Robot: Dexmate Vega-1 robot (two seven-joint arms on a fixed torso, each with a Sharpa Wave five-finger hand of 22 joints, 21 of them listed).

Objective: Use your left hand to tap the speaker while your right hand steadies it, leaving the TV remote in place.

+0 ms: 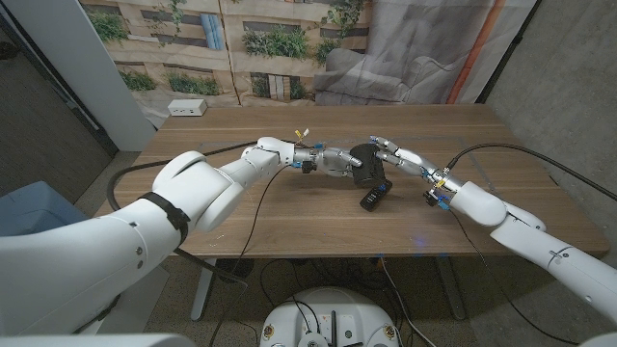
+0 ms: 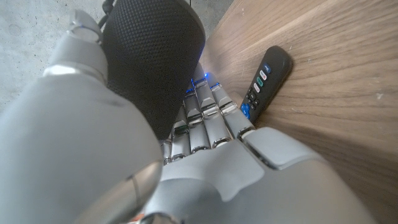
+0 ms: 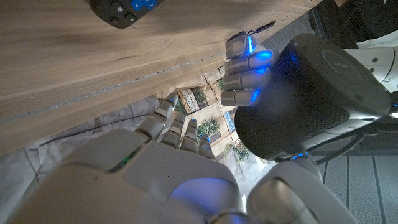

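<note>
Fingers of the left hand (image 1: 333, 161) lay against one side of the speaker (image 1: 365, 164), the thumb against the other, holding it; the right hand (image 1: 398, 154) was at its far side, fingers open and clear of the mesh, not closed round it. The speaker was held in the air above mid-table (image 1: 241, 217), the TV remote (image 1: 375, 197) on the table below. A hard tap could probably knock the speaker down onto the remote. One speaker, one remote, and one white box (image 1: 186, 108) on the far corner.
</note>
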